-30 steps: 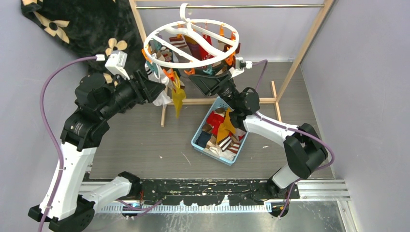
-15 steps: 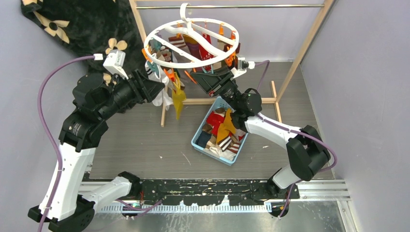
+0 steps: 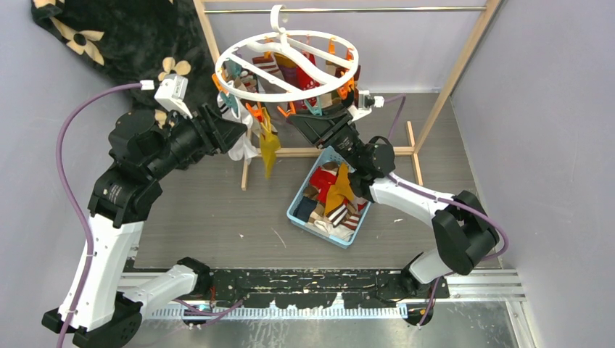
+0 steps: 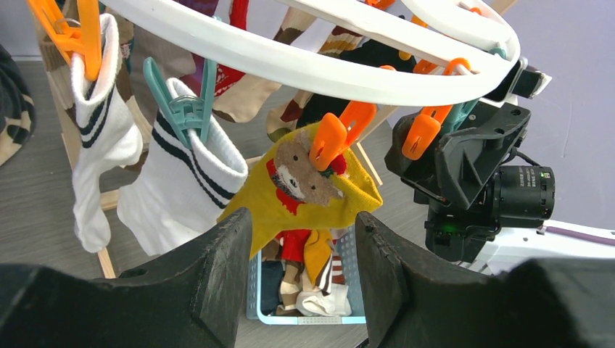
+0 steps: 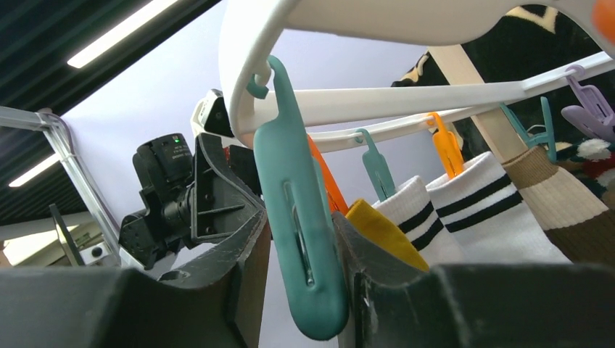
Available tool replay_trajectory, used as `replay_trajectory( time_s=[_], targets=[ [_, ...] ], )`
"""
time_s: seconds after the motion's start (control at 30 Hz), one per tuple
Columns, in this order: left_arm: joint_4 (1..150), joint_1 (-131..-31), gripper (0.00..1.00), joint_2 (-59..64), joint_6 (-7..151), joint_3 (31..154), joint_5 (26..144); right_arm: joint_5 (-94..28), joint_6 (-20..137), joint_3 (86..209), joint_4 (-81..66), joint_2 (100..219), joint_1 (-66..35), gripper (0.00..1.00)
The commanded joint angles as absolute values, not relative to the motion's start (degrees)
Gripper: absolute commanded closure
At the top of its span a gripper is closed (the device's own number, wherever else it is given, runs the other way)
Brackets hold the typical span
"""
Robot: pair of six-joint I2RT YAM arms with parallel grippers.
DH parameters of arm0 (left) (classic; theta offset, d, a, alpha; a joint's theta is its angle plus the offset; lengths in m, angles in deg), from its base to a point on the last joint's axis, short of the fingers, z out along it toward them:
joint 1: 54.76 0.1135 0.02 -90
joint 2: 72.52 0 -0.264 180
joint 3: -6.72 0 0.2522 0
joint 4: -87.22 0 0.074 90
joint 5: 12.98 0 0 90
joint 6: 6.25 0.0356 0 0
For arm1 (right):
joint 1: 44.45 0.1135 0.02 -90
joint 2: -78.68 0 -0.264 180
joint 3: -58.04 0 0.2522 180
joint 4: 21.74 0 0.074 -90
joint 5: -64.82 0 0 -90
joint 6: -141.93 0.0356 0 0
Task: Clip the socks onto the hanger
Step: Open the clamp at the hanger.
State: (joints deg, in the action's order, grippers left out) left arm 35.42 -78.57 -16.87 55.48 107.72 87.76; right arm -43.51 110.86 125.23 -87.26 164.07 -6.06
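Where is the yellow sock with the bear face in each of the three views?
Top external: yellow sock hangs below the ring, left of centre.
Left wrist: centre, on an orange clip.
Right wrist: low centre, just right of the teal clip.
Shared landmark: the white hanger ring.

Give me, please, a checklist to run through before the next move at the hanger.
1. The teal clip sits between the fingers of the right pincer: ok.
2. The right pincer is squeezing that clip open: cannot tell; the clip's mouth does not show.
3. The left pincer holds a sock ready for that clip: not ok; it is open and empty.
4. The yellow sock hangs gripped by its orange clip: ok.
5. Socks to pick up lie in the basket: ok.
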Motion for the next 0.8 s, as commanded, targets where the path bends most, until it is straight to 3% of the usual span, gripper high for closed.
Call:
replay_trajectory(
  time_s=[0.0, 0.33, 0.6, 0.77],
  targets=[
    [37.2, -78.2, 0.45, -17.1, 55.3, 110.5, 87.9, -44.0, 110.7, 125.0, -90.0, 161.4, -6.2, 0.62],
    [36.9, -78.2, 0.45, -16.9, 54.2, 111.5, 87.8, -41.1, 108.0, 124.7, -89.0, 160.5, -5.3, 0.86],
    [35.7, -78.2, 0.43, -14.6, 51.0, 114.0, 90.3, -30.9, 84.3, 128.7, -71.1, 157.4, 5.0, 0.9],
    [34.3, -78.2, 0.38, -12.5, 49.9, 117.1, 92.3, -21.1, 75.7, 130.4, -69.6, 158.2, 10.0, 0.9]
  ],
)
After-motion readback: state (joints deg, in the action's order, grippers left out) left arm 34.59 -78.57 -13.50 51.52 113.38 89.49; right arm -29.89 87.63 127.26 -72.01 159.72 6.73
